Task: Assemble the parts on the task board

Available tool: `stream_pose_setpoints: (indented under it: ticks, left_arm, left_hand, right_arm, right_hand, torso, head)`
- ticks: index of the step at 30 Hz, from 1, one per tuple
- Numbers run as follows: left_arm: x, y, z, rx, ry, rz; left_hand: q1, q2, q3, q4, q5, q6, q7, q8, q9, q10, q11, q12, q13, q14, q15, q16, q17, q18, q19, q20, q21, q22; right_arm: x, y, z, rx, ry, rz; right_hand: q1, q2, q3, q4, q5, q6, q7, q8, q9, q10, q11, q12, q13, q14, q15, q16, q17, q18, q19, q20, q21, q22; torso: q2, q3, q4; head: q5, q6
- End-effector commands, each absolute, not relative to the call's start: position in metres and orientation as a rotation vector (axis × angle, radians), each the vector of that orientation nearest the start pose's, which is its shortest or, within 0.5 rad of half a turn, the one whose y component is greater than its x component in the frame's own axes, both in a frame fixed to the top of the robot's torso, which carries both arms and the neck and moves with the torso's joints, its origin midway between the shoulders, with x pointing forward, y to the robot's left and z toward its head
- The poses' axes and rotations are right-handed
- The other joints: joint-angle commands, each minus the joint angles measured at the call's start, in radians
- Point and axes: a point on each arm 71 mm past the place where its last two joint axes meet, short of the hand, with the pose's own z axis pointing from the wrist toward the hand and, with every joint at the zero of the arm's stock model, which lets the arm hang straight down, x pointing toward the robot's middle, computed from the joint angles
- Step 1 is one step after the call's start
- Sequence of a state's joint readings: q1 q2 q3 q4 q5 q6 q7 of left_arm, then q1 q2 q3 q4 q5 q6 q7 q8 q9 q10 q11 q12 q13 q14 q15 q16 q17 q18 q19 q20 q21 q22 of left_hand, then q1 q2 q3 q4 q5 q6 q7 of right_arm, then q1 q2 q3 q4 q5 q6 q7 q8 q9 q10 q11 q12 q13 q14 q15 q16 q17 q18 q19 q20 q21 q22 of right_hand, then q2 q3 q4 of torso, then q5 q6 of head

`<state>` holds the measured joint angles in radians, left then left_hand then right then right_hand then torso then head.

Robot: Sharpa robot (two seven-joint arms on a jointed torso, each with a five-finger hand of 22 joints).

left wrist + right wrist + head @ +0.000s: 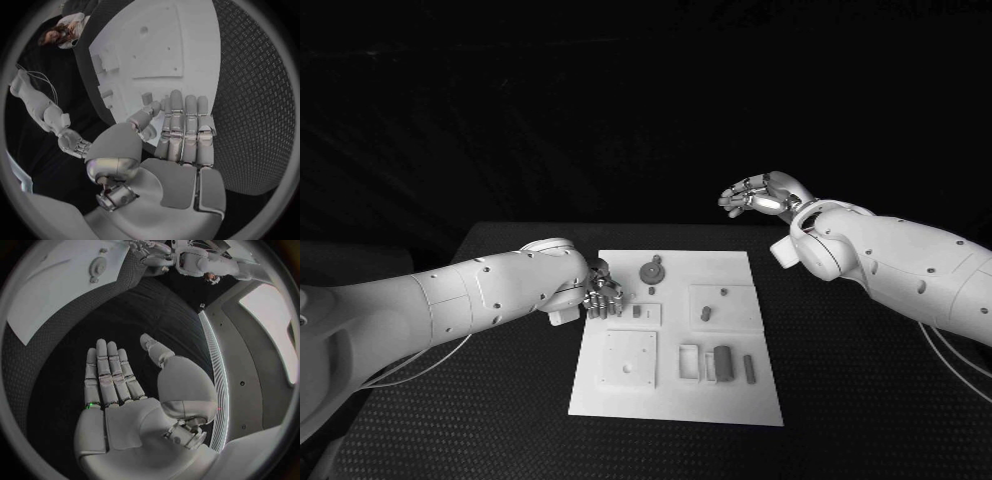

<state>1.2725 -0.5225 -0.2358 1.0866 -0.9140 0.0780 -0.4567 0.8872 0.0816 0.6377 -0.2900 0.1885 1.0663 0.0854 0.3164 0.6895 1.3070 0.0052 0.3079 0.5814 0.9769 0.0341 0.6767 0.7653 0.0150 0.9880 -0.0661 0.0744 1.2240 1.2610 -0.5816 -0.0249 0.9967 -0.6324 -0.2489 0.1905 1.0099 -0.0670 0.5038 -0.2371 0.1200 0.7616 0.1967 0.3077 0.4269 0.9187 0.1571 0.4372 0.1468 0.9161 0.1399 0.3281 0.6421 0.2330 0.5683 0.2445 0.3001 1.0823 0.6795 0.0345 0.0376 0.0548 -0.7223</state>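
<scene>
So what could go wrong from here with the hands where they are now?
The left hand hovers mostly closed at the edge of the white rectangular task board, near a small grey part; a careless reach could knock it aside. The right hand hangs beyond the board's far edge, too far to steady anything.

The task board (678,400) lies in the middle of the tabletop (877,420), straight before me. My left hand (602,293) hovers at the board's left edge, fingers over its rim, just beside a small part (636,311) lying on the board. Behind that part, near the far edge, sits a round part (652,270). To the right lies another small part (707,312), near the board's middle. Nearer me, two upright parts (721,364) stand side by side, with a thin part (750,369) to their right. My right hand (759,194) hangs raised behind the board's far right corner, well apart from it.
</scene>
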Motion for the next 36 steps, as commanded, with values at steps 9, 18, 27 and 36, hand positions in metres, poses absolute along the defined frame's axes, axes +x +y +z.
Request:
stream_pose_setpoints:
  ticks: [9,18,27,36]
  left_arm:
    - [0.5375,0.1904,-0.2703,-0.307,2.308,-0.292]
    - [0.5384,0.1889,-0.2715,-0.295,2.329,-0.283]
    - [0.5396,0.1879,-0.2753,-0.291,2.346,-0.271]
    - [0.5387,0.187,-0.2768,-0.281,2.36,-0.271]
  left_hand:
    - [0.005,0.013,0.005,0.0,-0.004,-0.003,0.002,-0.004,-0.001,-0.003,0.001,-0.005,0.002,-0.006,-0.002,0.0,-0.001,-0.015,-0.007,0.0,-0.004,0.002]
    - [0.003,0.011,0.004,0.001,-0.006,-0.005,0.003,-0.006,-0.001,-0.005,0.002,-0.005,0.002,-0.006,-0.001,0.0,-0.002,-0.015,-0.008,0.0,-0.005,0.002]
    - [0.003,0.012,0.004,0.001,-0.008,-0.005,0.003,-0.006,-0.001,-0.005,0.002,-0.005,0.002,-0.007,-0.001,0.0,-0.003,-0.015,-0.008,0.0,-0.005,0.002]
    - [0.003,0.013,0.004,0.001,-0.009,-0.006,0.004,-0.007,-0.001,-0.006,0.002,-0.005,0.003,-0.008,-0.001,0.0,-0.003,-0.015,-0.009,0.001,-0.005,0.002]
  right_arm:
    - [0.5831,-0.2243,-0.1736,0.563,1.594,1.039]
    - [0.5831,-0.224,-0.1737,0.562,1.597,1.041]
    - [0.5831,-0.2234,-0.1737,0.561,1.598,1.042]
    - [0.583,-0.2236,-0.1738,0.562,1.598,1.042]
  right_hand:
    - [0.007,-0.004,-0.001,0.003,0.002,-0.006,0.017,0.005,-0.002,0.007,0.003,-0.004,-0.002,-0.005,0.001,-0.007,0.002,-0.01,-0.004,0.0,-0.007,0.002]
    - [0.006,-0.004,-0.002,0.004,0.002,-0.006,0.017,0.005,-0.002,0.007,0.003,-0.004,-0.002,-0.006,0.002,-0.007,0.002,-0.011,-0.004,0.0,-0.007,0.002]
    - [0.006,-0.004,-0.002,0.004,0.002,-0.006,0.017,0.005,-0.003,0.007,0.003,-0.005,-0.003,-0.006,0.002,-0.008,0.003,-0.011,-0.004,0.0,-0.008,0.003]
    - [0.005,-0.005,-0.002,0.005,0.002,-0.007,0.017,0.005,-0.003,0.007,0.003,-0.005,-0.003,-0.006,0.002,-0.008,0.003,-0.011,-0.004,0.0,-0.009,0.003]
  torso:
    - [0.0,0.0001,0.0006]
    - [0.0,0.0003,-0.0002]
    - [0.0,0.0003,-0.0002]
    - [0.001,0.0003,0.0]
  head:
    - [-0.001,-0.001]
    - [-0.001,-0.001]
    - [-0.002,-0.002]
    - [-0.003,-0.003]
